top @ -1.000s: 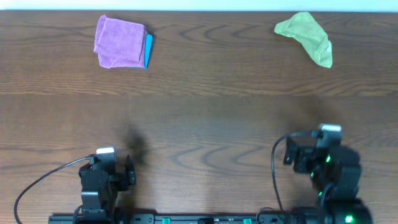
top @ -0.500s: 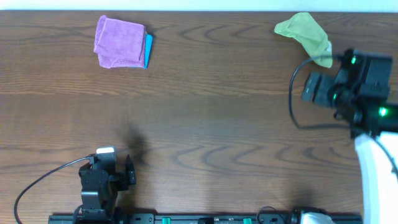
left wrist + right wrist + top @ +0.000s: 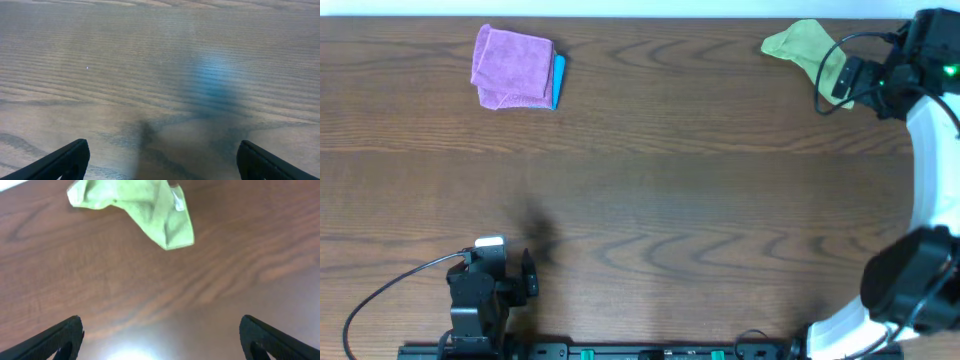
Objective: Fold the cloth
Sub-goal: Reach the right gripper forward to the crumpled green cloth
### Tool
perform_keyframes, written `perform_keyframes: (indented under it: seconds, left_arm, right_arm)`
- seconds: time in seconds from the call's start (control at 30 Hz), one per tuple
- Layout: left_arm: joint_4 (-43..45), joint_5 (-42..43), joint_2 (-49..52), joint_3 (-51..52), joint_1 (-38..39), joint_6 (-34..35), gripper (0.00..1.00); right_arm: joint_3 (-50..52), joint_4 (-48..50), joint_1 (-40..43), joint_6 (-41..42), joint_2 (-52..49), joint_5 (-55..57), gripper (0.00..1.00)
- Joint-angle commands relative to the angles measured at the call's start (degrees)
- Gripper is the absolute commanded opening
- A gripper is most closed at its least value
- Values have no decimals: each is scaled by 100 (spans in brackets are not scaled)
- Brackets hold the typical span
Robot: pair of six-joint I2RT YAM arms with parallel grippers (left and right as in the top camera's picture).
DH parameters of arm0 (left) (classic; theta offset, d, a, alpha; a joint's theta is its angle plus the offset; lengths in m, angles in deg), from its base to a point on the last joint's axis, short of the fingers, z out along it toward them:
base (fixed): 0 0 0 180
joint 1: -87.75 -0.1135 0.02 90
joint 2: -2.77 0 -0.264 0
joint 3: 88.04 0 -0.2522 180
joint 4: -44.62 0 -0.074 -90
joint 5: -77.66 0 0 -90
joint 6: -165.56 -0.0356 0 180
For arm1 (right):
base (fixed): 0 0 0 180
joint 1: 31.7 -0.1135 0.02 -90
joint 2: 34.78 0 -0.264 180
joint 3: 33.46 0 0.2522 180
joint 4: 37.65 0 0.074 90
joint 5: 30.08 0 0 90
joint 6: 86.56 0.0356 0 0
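Note:
The lime-green cloth (image 3: 802, 47) lies crumpled at the table's far right corner. In the right wrist view the cloth (image 3: 142, 205) lies at the top of the frame, bunched, with a small white tag showing. My right gripper (image 3: 842, 80) hovers at the cloth's near right end and covers part of it. Its jaws are wide open and empty (image 3: 162, 340), with bare wood between them. My left gripper (image 3: 528, 276) rests at the near left edge, open and empty (image 3: 162, 162), over bare wood.
A folded purple cloth (image 3: 510, 68) lies at the far left on a blue cloth (image 3: 559, 80), of which only an edge shows. The wooden table (image 3: 650, 190) spreads between them. The right arm's white body (image 3: 925, 200) stretches along the right edge.
My right arm has swung from the near right edge out to the far right corner, up to the green cloth. The left arm has not moved.

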Motion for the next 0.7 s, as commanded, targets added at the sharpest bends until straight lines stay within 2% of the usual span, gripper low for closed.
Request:
perform_keyframes:
  seconds: [0.0,0.33,0.67]
  left_arm:
    - [-63,48,-37,107,-22,-83,95]
    - [-63,48,-37,107,-22,-81,95]
    - [-63,48,-37,107,-22,-81,95]
  right_arm:
    - [-146,341,9,-87,-168,-236,99]
    - [-144,1576,17,-17,-608,-256,99]
    - [-144,2855,42,337,-1624,-256,99]
